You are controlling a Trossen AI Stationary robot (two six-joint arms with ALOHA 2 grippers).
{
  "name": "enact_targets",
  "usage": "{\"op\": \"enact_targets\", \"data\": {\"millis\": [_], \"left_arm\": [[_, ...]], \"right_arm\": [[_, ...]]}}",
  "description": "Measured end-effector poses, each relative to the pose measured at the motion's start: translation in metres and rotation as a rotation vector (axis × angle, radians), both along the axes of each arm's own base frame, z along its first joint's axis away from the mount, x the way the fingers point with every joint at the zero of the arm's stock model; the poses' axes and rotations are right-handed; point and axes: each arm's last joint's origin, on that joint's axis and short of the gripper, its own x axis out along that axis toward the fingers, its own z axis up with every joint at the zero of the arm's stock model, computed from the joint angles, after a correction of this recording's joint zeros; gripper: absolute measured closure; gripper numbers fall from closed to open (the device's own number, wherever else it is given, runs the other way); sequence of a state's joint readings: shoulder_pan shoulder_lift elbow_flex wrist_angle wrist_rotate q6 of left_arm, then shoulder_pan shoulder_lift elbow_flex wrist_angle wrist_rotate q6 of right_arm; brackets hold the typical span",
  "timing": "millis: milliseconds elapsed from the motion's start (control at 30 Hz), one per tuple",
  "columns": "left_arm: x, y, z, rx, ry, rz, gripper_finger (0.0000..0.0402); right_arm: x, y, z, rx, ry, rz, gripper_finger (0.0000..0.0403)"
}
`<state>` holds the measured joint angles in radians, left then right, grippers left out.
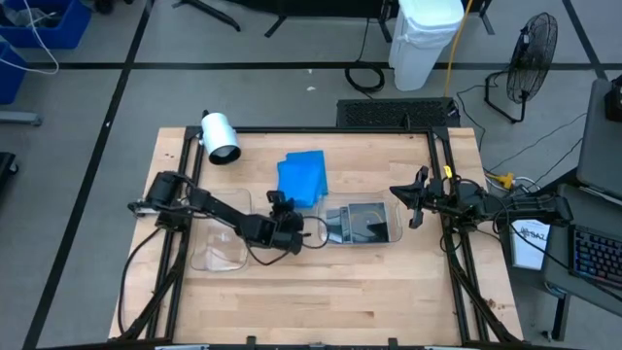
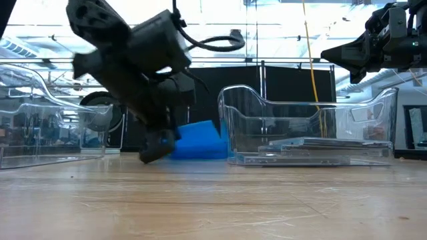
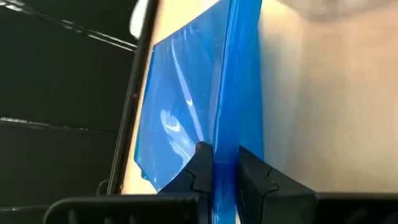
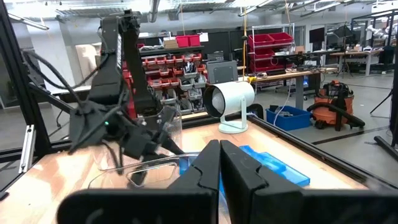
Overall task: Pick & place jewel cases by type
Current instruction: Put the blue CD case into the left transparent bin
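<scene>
A small pile of bright blue jewel cases [image 1: 303, 175] [image 2: 200, 141] lies on the wood table toward its far middle; it shows low behind my left gripper and large in the left wrist view [image 3: 180, 118]. My left gripper [image 1: 283, 206] sits at the pile's near edge, low to the table, shut on a blue case. Grey translucent jewel cases [image 1: 360, 224] lie flat in a clear tray [image 1: 394, 231]. My right gripper [image 1: 408, 197] waits raised at the table's right, beside that tray, its fingers together [image 4: 219, 163]. My left gripper [image 3: 225, 177] pinches the thin near edge [image 3: 225, 149] of a blue jewel case between its two fingers, one finger [image 3: 200, 165] on each flat face. It comes slanting down from the table's near side. Whether the case is lifted off the pile, I cannot tell.
A second clear tray [image 1: 214, 255] stands at the near left, under my left arm. A white cylindrical device [image 1: 220, 136] stands at the far left corner. Black frame rails run along the table's left and right edges. Bare wood lies along the near edge.
</scene>
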<state>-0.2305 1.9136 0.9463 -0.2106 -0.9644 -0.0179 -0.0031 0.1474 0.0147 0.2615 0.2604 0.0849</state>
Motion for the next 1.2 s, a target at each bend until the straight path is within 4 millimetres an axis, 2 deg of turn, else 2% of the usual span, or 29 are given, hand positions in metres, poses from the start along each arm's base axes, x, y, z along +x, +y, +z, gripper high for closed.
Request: {"op": "enact_targets", "data": {"millis": [300,733,900,1000,1067,1133,1200], "left_arm": [[-0.018,-0.034,0.072,0.015,-0.232,-0.079,0.0365],[-0.067,-0.07,0.156,0.274,-0.421,-0.084,0.0365],[-0.073,-0.092,0.203,0.355,-0.474,-0.063,0.0365],[-0.073,-0.103,0.241,0.217,-0.6,-0.099,0.0365],[-0.076,-0.106,0.264,-0.004,-0.687,-0.217,0.0365],[-0.076,-0.106,0.278,-0.299,-0.709,-0.408,0.0365],[-0.072,-0.106,0.28,-0.513,-0.669,-0.586,0.0365]], "right_arm": [[0.0,0.0,0.0,0.0,-0.003,0.0,0.0399],[0.0,0.0,0.0,0.0,-0.003,0.0,0.0399],[0.0,0.0,0.0,0.0,-0.001,0.0,0.0399],[0.0,0.0,0.0,0.0,-0.002,0.0,0.0398],[0.0,0.0,0.0,0.0,-0.002,0.0,0.0399],[0.0,0.0,0.0,0.0,-0.002,0.0,0.0399],[0.0,0.0,0.0,0.0,-0.003,0.0,0.0399]]}}
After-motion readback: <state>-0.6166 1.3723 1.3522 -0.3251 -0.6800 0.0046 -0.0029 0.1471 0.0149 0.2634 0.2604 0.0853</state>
